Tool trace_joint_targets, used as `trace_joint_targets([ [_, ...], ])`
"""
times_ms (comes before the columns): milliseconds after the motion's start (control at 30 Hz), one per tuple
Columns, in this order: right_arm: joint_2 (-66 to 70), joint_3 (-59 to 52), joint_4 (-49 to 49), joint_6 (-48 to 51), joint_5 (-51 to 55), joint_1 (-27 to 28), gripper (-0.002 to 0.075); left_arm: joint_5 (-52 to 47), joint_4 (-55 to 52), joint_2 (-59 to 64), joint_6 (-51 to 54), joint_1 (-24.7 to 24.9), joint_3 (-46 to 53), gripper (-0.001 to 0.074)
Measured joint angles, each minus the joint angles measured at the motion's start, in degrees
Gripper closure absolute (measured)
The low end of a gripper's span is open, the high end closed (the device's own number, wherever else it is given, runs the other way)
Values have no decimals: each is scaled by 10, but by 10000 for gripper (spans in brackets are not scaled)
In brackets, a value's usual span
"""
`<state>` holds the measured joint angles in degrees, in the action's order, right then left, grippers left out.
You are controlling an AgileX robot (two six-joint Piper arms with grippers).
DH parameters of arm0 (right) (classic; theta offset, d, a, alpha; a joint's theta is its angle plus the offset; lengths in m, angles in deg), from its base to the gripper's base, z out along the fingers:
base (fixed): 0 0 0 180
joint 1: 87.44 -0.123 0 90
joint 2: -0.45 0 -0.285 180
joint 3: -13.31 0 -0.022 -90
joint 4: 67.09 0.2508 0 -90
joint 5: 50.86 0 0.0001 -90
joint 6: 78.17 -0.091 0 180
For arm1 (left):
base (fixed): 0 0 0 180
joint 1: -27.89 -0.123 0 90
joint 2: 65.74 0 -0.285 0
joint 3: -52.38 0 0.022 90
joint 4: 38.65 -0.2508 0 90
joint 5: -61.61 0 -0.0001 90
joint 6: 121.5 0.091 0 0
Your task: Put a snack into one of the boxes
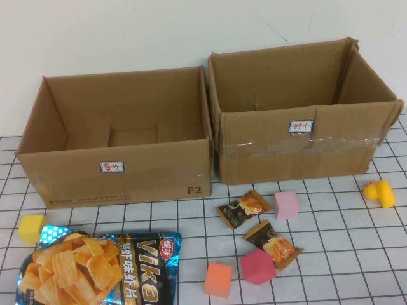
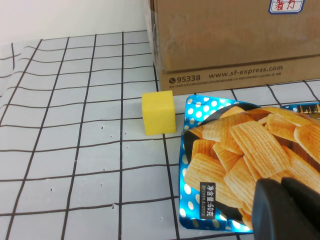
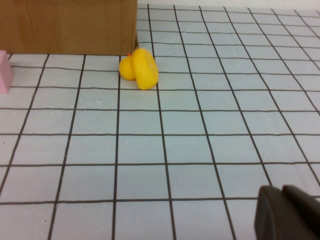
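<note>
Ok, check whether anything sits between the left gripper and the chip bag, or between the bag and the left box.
Nothing visible does. The shut left gripper hovers in front of the chip bag, on its near side; bare grid table separates bag from left box, whose top is open. The yellow cube sits aside. The right gripper, shut, is over bare table.

Table: you are looking at a white surface ruled with a black grid.
Boxes: the left box and the right box are standing side by side along the far edge, open tops up.
Near the left gripper: the chip bag is lying flat ahead of it and lower, the yellow cube sitting just beyond the bag's corner.
Near the right gripper: the rubber duck is resting well ahead, by the right box's corner.
Middle ground: two small snack packets are lying among the pink cube, magenta cube and orange cube.
</note>
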<state>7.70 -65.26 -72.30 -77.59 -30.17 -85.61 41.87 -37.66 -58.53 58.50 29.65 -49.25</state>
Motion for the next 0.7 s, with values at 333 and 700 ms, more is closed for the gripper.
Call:
trace_joint_targets([
  [333, 0, 0, 0, 0, 0, 0, 727, 0, 0, 0, 0, 0, 0, 738],
  [700, 0, 0, -4, 0, -4, 0, 727, 0, 0, 0, 0, 0, 0, 738],
])
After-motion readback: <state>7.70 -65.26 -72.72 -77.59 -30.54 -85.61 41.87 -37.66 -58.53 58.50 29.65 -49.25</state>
